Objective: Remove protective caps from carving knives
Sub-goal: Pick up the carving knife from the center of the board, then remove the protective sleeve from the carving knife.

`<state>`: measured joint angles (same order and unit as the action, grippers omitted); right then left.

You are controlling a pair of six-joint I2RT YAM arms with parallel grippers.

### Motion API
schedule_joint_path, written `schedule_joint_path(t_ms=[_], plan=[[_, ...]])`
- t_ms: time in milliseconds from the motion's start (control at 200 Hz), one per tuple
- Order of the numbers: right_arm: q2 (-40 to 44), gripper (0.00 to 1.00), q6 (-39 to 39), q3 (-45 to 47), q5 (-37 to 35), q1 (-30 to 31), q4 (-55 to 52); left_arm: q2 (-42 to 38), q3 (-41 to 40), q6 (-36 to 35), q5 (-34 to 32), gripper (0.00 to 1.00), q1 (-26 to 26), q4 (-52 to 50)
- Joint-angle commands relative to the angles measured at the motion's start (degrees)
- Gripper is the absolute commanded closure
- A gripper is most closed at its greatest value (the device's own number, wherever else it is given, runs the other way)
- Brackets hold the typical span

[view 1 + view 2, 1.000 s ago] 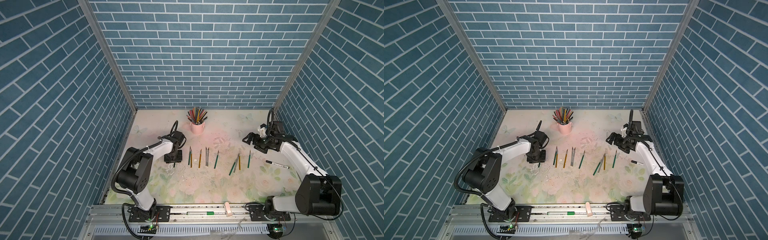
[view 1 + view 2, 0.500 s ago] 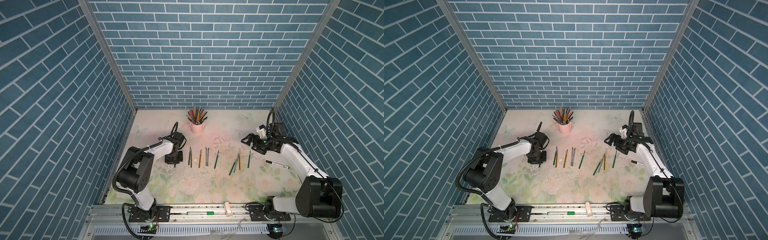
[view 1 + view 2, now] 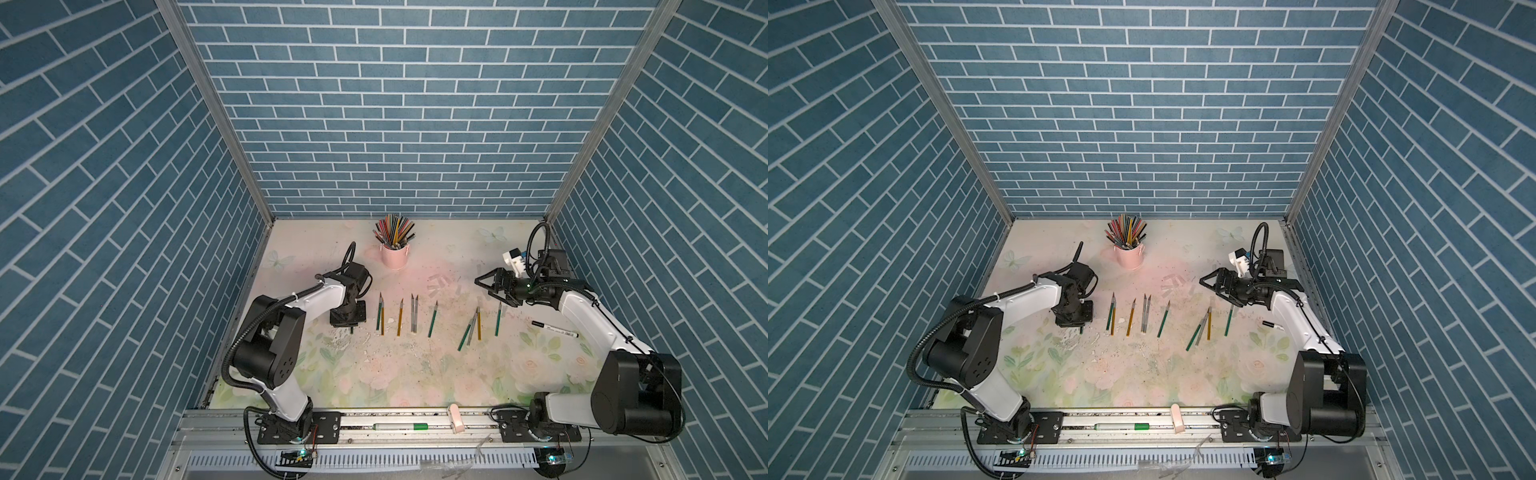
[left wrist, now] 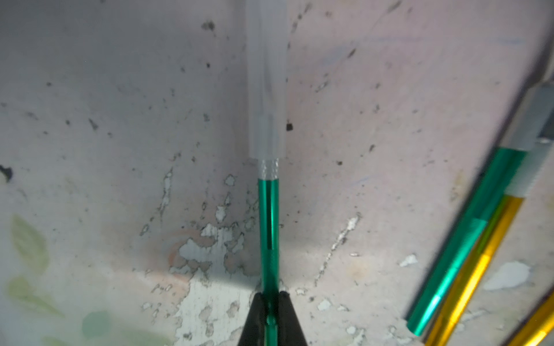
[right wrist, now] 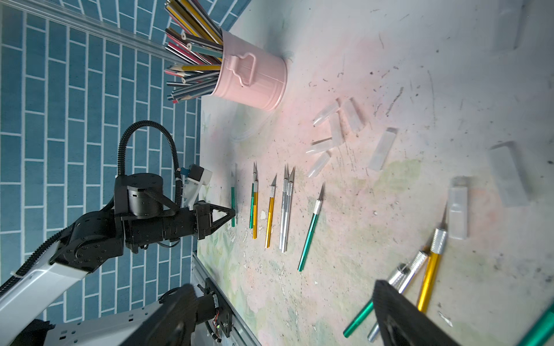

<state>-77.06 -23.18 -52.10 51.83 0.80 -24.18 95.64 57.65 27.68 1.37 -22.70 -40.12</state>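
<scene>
My left gripper point(image 4: 269, 295) is shut on the handle end of a green carving knife point(image 4: 269, 224). A translucent protective cap point(image 4: 266, 90) still covers its blade. In both top views this gripper point(image 3: 351, 328) points down at the left end of the row of knives. Several bare carving knives point(image 3: 400, 318) lie side by side on the mat, green, gold and silver. Loose protective caps point(image 5: 325, 112) lie scattered behind the row. My right gripper point(image 3: 484, 286) hovers open at the right, behind the rightmost knives point(image 3: 498, 319), holding nothing.
A pink cup of coloured pencils point(image 3: 395, 255) stands at the back centre. A white marker with a black cap point(image 3: 555, 328) lies at the right near my right arm. The front rail point(image 3: 478, 424) carries a green-tipped pen point(image 3: 401, 426) and a pale block point(image 3: 455, 417).
My left gripper has closed onto the green knife's handle. My right gripper has shifted slightly left toward the row and stays open.
</scene>
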Motion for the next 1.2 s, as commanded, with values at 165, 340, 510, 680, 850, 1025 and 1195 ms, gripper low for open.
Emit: schedule_joint_path(t_ms=[165, 340, 510, 680, 850, 1025, 1195], plan=[[-0.3, 0.08, 0.3, 0.8, 3.8, -0.2, 3.0, -5.9, 3.4, 1.7, 2.6, 0.97, -1.2, -0.8], [0.1, 0.1, -2.7, 1.6, 0.5, 0.1, 4.1, -7.6, 5.3, 1.0, 7.5, 0.98, -3.0, 2.6], [0.3, 0.12, -4.2, 1.9, -0.9, 1.2, 5.0, -7.9, 5.8, 1.3, 14.4, 0.98, -5.4, 8.8], [-0.3, 0.14, -6.2, 2.1, -1.7, 3.4, 6.9, -6.8, 6.8, 1.5, 19.3, 0.98, -8.7, 14.3], [-1.5, 0.15, -7.7, 1.5, -3.3, 6.8, 8.4, -5.6, 7.9, 1.8, 24.3, 0.98, -11.9, 19.7], [-3.5, 0.16, -10.0, 0.5, -4.5, 9.4, 11.0, -3.9, 8.9, 2.9, 28.5, 0.98, -14.5, 24.1], [-5.5, 0.23, -12.6, -1.3, -5.3, 11.8, 13.9, -3.0, 9.7, 3.1, 31.0, 0.97, -16.0, 25.4]])
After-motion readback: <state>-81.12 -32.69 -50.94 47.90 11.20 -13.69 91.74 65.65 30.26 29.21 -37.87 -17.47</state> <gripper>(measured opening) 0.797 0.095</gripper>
